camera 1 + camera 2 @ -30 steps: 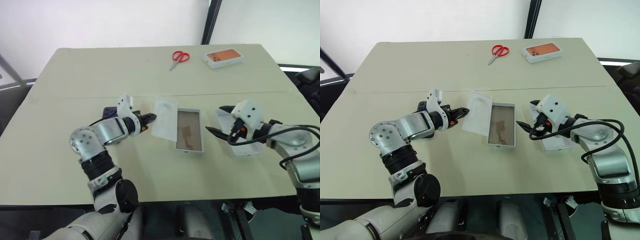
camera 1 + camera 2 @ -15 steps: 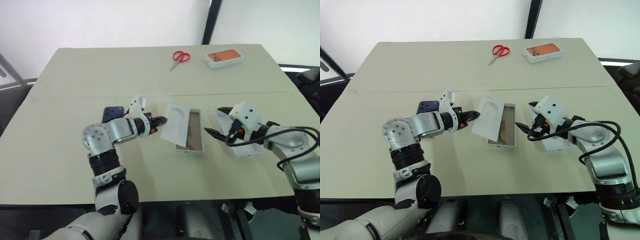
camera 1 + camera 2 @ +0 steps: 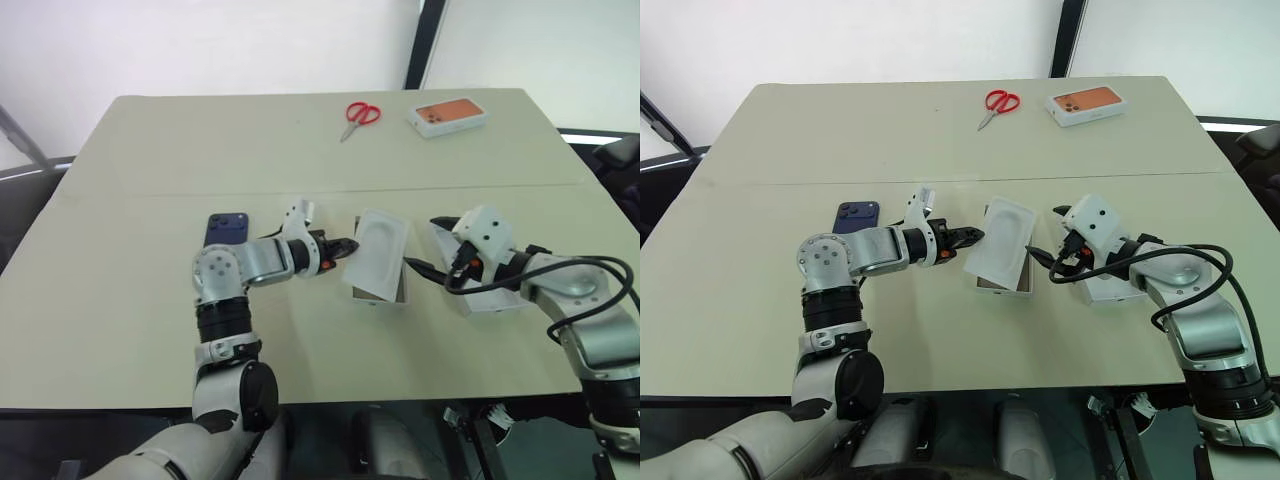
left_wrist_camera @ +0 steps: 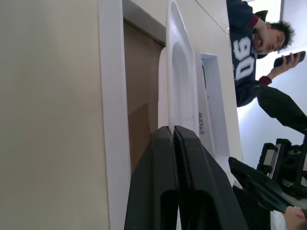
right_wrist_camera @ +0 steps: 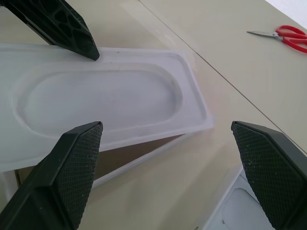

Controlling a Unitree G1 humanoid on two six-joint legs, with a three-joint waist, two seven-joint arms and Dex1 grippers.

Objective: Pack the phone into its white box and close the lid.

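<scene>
Beige table (image 3: 150,160) against white wall; left tool (image 3: 348,246) pinching white insert (image 3: 378,255); right tool (image 3: 428,247) spread.

I see a beige table (image 3: 150,300) with a seam line across its middle. Red scissors (image 3: 360,114) and a white box with an orange phone picture (image 3: 446,115) lie at the far edge, well beyond both sets of fingers. The phone (image 3: 226,228) lies flat behind my left fingers, near the forearm. The white box (image 3: 397,297) sits between the two sets of fingertips. The lid (image 3: 492,300) lies under my right fingers.
</scene>
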